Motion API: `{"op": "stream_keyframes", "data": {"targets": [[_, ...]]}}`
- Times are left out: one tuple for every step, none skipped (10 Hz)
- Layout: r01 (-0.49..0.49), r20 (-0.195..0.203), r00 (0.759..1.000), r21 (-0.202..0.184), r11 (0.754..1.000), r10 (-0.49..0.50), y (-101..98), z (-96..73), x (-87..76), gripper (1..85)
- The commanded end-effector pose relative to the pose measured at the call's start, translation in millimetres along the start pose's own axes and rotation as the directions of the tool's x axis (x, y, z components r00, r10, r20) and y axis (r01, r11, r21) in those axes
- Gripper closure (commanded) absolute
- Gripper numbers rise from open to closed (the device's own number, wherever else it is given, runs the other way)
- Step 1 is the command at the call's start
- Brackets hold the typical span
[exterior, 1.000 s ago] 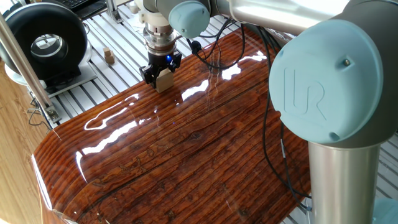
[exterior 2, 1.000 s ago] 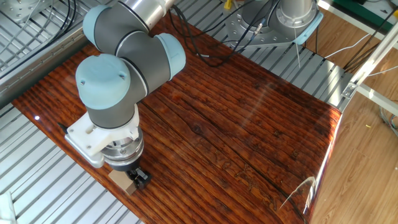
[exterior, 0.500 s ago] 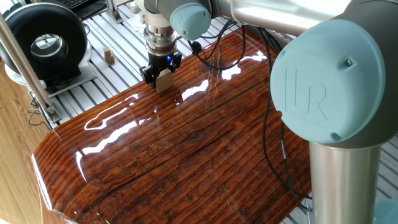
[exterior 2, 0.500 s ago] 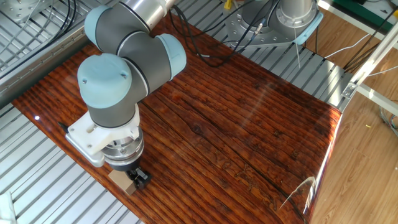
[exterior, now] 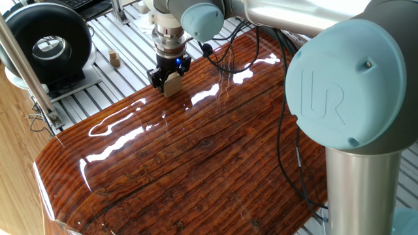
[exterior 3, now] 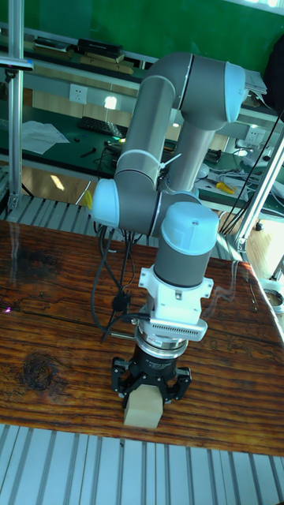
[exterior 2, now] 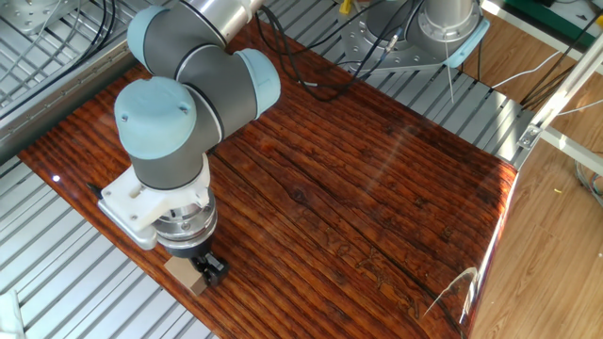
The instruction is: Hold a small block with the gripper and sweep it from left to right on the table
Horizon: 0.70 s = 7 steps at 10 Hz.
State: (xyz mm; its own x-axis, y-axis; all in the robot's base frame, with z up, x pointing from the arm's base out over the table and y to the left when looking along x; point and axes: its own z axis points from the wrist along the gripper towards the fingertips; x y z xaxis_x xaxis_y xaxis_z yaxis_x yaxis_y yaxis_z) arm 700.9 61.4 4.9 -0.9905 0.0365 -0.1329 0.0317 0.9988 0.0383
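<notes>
Almost nothing has moved since the earlier frames: only a very slight shift of the arm's upper joints is seen, while the gripper (exterior: 171, 74) and the block (exterior: 173, 85) are found at the same place on the table (exterior: 196, 163).

The block is held between the two black fingers, which are closed against its opposite faces. It is seen in the tall fixed view as a pale cube (exterior 3: 143, 411) directly under the gripper (exterior 3: 150, 388), with its bottom face at the board surface; whether it touches the board or is a little above it cannot be told. The gripper points straight down.

The block sits close to one long edge of the table (exterior 2: 377, 188), just beside the slatted metal surface (exterior 2: 57, 254). In the other fixed view the block (exterior 2: 186, 274) is partly hidden under the wrist. Nearly the whole board lies to one side of it, so the sweep is judged not yet begun.

As the block is a cube, no long axis is there to be aligned. Its faces appear about parallel to the table edge. For the sweep, the grip and height should be kept constant.
</notes>
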Motion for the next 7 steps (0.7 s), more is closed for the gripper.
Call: {"op": "stream_keyframes", "data": {"targets": [[-0.005, 0.004, 1.000, -0.019, 1.000, 0.006, 1.0, -2.1, -1.4, 84.7], [-0.005, 0.003, 1.000, -0.016, 1.000, 0.005, 0.4, -3.1, -1.0, 84.7], [-0.006, 0.000, 1.000, -0.010, 1.000, 0.006, -0.6, -4.2, -0.3, 84.7], [-0.006, -0.004, 1.000, -0.001, 1.000, 0.006, -2.0, -5.2, 0.6, 84.7], [-0.007, -0.004, 1.000, 0.002, 1.000, 0.007, -1.9, -5.1, 0.9, 84.7], [-0.013, -0.005, 1.000, 0.016, 1.000, 0.013, -2.6, -4.4, 1.5, 84.7], [-0.013, -0.010, 1.000, 0.015, 1.000, 0.013, -3.2, -4.7, 2.4, 84.7]]}}
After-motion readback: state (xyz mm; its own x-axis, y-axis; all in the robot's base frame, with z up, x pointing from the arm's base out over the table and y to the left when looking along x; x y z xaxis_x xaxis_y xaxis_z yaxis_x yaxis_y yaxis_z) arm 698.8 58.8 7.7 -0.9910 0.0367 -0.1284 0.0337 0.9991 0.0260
